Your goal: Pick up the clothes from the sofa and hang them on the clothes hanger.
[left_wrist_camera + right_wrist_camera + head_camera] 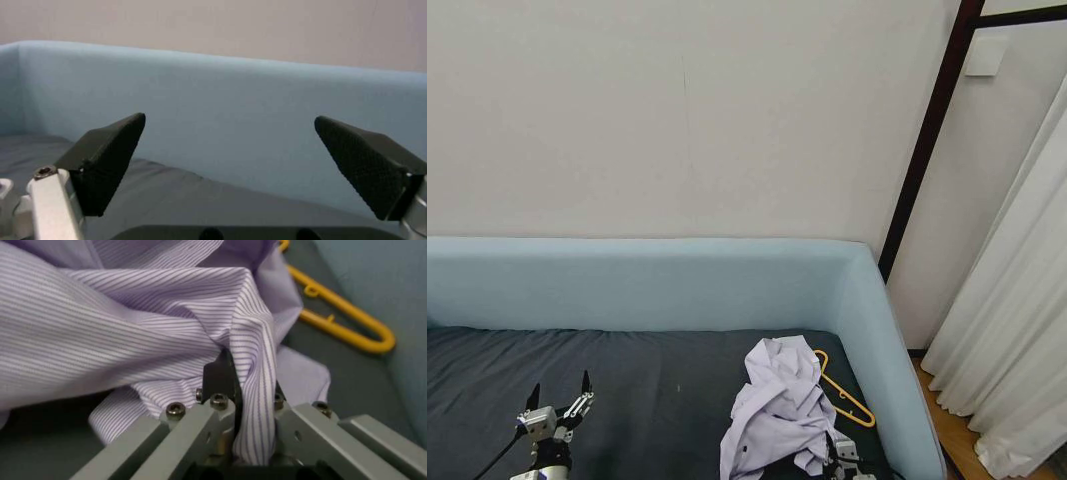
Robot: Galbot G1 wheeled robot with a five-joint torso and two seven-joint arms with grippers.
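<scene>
Shirt: a lilac striped shirt [777, 415] lies crumpled on the dark seat [657, 370] of the sofa [647, 280], close to the sofa's right end and toward the seat's front edge.
Right pincer: the right pincer [840, 455] sits at the shirt's front hem, low over the seat near the right armrest. In the right wrist view the right pincer [247, 385] is pressed together on a fold of the shirt [133, 330] — the striped cloth runs down between its two fingers and bunches above them.
Hanger: a yellow hanger [847, 400] lies flat on the seat between the shirt and the right armrest, its upper part tucked under the cloth. In the right wrist view the hanger [340, 315] shows just beyond the pinched fold.
Left pincer: the left pincer [560, 385] hovers over the left part of the seat, well apart from the shirt — fingers spread wide and holding nothing. The left wrist view shows the left pincer [228, 120] facing the pale blue backrest.
</scene>
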